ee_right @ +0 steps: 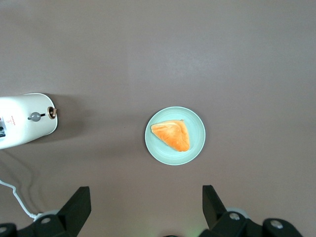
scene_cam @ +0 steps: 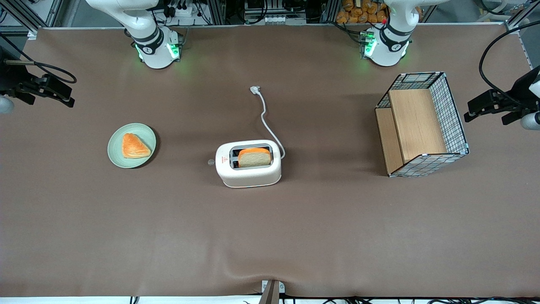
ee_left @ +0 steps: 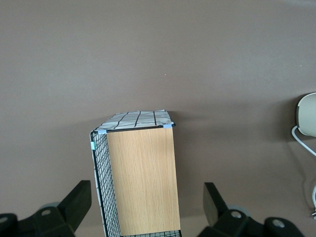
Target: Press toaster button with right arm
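The toaster (scene_cam: 248, 163) sits near the middle of the brown table (scene_cam: 295, 219), a slice of bread (scene_cam: 254, 157) standing in one top slot. Its white cord (scene_cam: 266, 118) trails toward the table edge where the arms are mounted. The toaster button (scene_cam: 211, 161) juts from the narrow end that faces the working arm's end of the table.

The right arm's gripper (ee_right: 146, 210) hangs high above the table with its fingers (ee_right: 75, 207) spread wide and holding nothing. It is well apart from the toaster button (ee_right: 35, 116), over the green plate (scene_cam: 116, 153) with a triangular pastry (scene_cam: 134, 146), which lies between the toaster and the working arm's end. A wire-mesh wooden basket (scene_cam: 422, 124) stands toward the parked arm's end.
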